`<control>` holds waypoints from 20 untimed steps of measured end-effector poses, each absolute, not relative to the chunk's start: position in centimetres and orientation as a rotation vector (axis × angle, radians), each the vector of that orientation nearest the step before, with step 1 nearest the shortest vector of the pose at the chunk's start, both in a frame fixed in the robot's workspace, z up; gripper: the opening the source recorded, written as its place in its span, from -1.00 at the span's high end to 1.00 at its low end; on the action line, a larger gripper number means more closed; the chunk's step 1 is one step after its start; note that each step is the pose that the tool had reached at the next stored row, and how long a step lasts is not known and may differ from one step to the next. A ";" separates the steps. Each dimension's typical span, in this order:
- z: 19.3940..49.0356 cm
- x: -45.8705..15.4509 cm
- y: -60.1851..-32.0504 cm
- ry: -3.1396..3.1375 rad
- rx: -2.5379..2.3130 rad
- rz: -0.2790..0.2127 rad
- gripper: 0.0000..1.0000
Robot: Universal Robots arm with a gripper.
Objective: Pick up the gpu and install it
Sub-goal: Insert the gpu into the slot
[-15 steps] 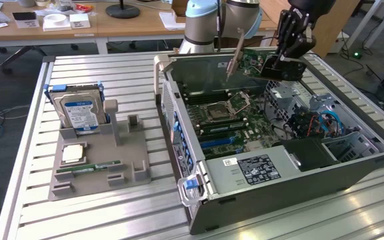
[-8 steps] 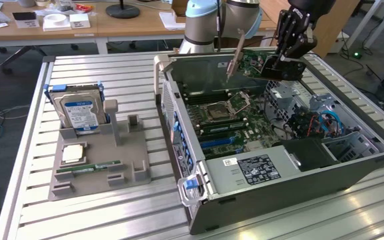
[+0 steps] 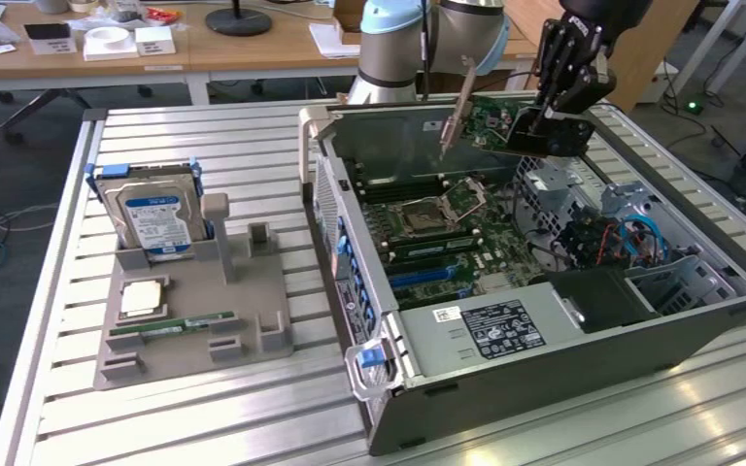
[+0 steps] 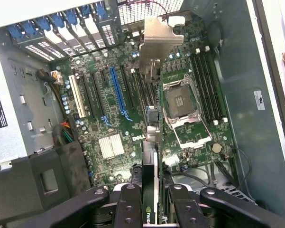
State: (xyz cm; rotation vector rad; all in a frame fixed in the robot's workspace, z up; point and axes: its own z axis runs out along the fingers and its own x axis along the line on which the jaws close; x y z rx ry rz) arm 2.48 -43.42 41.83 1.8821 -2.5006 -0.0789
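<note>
- The gpu (image 3: 490,116) is held in the air over the open computer case (image 3: 542,379), above its far end in the exterior view; no contact with the motherboard (image 4: 104,118) is seen.
- The gripper (image 3: 544,126) is closed partway, its fingers clamped on the card's two faces at the end away from the silver bracket (image 3: 455,102).
- In the wrist view the gpu (image 4: 149,171) is seen edge-on between the fingers (image 4: 128,204), with the bracket (image 4: 157,40) at the far end.
- The card is seen hanging over the area between the blue slot (image 4: 116,92) and the CPU socket (image 4: 182,102), not over the slot itself. Exact offset cannot be judged.
- Risk: a misaligned card edge could be pressed onto the board beside the slot, damaging components or the contacts.
- Risk: the open CPU socket lies just beside the card's line; bent pins are likely if the card is lowered there.
- Risk: the bracket could be caught on the rear case wall or the blue slot latches (image 4: 61,21), tilting the card.
- Risk: only one end is gripped, so the card could be pivoted or slipped under insertion force.
- The hard drive (image 3: 152,209) and RAM stick (image 3: 172,327) are left on the grey holder (image 3: 263,311), well apart from the case.
</note>
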 end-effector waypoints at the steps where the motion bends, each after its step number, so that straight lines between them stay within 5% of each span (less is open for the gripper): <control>1: 41.8 2.5 -43.4 -2.499 1.884 -0.079 0.47; 20: 41.8 2.5 -43.4 -2.421 1.980 -0.078 0.47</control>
